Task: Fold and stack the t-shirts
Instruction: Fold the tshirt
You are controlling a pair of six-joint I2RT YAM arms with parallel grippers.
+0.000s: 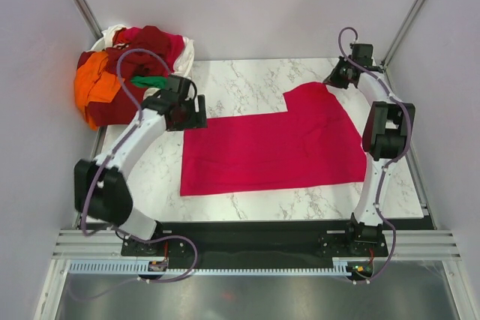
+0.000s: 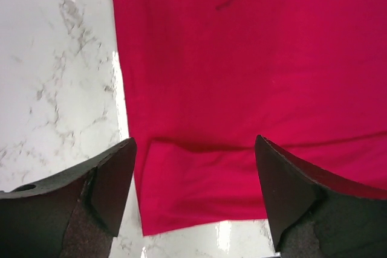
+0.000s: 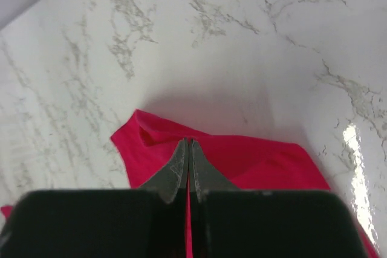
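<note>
At the white marble tabletop's (image 1: 247,84) centre lies the bright crimson-pink cloth t-shirt (image 1: 270,148), seemingly half-folded; the right end effector (image 3: 188,148) pinches its one-o'clock sleeve; the left end effector (image 2: 193,149) hovers released; the heap of maroon, orange and green t-shirts (image 1: 124,69) at ten o'clock waits unfolded; nothing is stacked.

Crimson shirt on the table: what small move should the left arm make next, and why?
Probably lower the left gripper and close on the corner of the crimson shirt beneath it. Its jaws stand open above that corner, while the right gripper is shut on the far right corner.
</note>
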